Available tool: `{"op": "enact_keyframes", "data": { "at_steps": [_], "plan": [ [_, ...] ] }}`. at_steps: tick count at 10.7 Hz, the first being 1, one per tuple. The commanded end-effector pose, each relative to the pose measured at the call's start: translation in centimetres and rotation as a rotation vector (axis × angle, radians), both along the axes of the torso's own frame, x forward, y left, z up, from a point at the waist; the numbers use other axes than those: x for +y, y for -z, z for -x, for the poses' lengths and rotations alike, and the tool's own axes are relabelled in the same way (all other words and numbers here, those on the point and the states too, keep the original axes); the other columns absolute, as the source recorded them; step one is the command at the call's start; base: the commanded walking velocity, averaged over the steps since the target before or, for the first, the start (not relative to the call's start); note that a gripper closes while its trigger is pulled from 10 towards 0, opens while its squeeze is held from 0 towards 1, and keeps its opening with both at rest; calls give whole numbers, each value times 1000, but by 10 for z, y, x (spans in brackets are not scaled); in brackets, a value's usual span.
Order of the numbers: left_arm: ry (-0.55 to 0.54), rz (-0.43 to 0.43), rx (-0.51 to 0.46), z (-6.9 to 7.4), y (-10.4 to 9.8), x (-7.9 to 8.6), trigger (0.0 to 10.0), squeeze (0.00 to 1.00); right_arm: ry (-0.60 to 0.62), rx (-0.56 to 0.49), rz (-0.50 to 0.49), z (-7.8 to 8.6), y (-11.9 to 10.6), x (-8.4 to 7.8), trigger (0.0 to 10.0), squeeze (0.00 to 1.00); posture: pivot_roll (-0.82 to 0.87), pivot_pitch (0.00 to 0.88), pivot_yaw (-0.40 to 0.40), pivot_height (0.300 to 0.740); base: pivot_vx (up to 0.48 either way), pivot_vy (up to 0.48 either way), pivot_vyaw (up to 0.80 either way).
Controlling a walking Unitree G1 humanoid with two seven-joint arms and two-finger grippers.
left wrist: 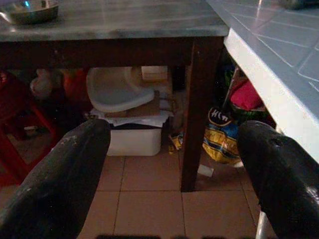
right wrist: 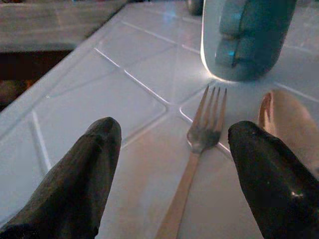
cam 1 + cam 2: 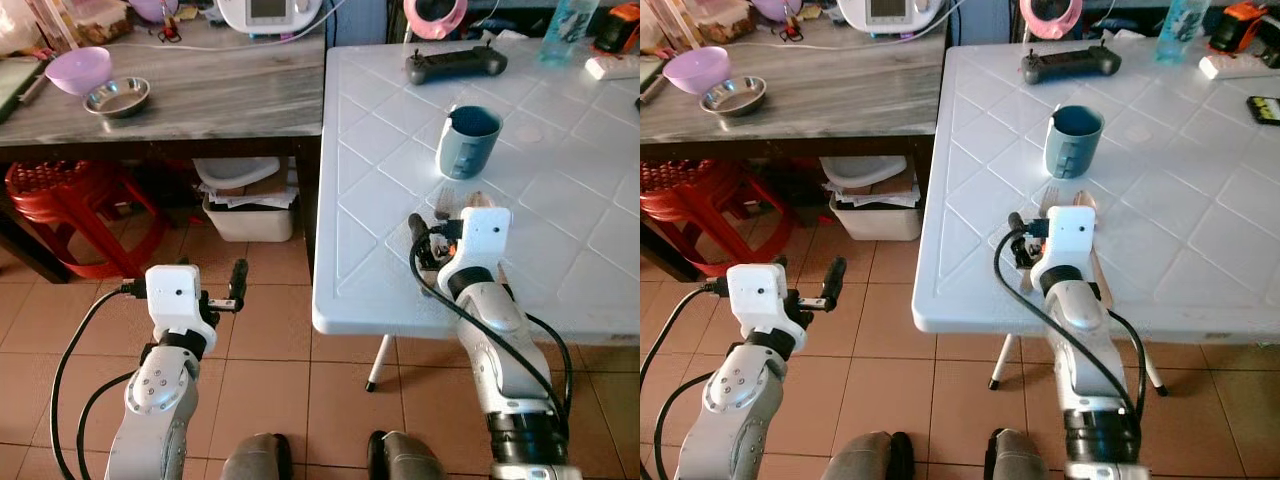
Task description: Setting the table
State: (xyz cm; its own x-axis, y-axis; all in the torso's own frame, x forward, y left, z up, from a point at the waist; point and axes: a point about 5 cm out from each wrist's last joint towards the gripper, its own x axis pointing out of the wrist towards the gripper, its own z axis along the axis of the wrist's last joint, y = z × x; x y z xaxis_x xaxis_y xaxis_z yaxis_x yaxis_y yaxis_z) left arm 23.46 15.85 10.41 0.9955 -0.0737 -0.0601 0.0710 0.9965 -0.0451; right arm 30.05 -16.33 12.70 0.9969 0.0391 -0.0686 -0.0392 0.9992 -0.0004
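My right gripper hovers spread over a fork on the white table.

The fork lies flat near the table's front edge, its long axis running from that edge toward the far side, tines pointing away from me at the blue-grey cup. My two black fingers stand wide apart, one on each side of the handle, not touching it. A wooden spoon lies just beside the fork, at an angle to it, bowl end toward the cup. The cup stands upright just beyond both. My left gripper hangs open off the table's left edge, over the tiled floor, looking under the grey wooden table.
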Motion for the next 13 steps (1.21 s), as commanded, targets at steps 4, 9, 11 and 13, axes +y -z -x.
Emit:
{"op": "enact_keyframes", "data": {
  "at_steps": [4,9,11,13],
  "plan": [
    [20,-5,6,4,-4,2,10000,0,45,88,-7,-9,6,-7,10000,0,60,201,105,740,0,0,0],
    [33,-3,9,4,-5,1,10000,0,23,118,-33,-2,9,-3,10000,0,56,204,101,740,0,0,0],
    [38,-2,5,2,-7,2,10000,0,27,94,-51,3,3,-4,10000,0,55,202,95,740,0,0,0],
    [58,12,10,2,-6,1,10000,0,67,166,-74,20,11,-3,10000,0,47,204,94,740,0,0,0]
  ]
}}
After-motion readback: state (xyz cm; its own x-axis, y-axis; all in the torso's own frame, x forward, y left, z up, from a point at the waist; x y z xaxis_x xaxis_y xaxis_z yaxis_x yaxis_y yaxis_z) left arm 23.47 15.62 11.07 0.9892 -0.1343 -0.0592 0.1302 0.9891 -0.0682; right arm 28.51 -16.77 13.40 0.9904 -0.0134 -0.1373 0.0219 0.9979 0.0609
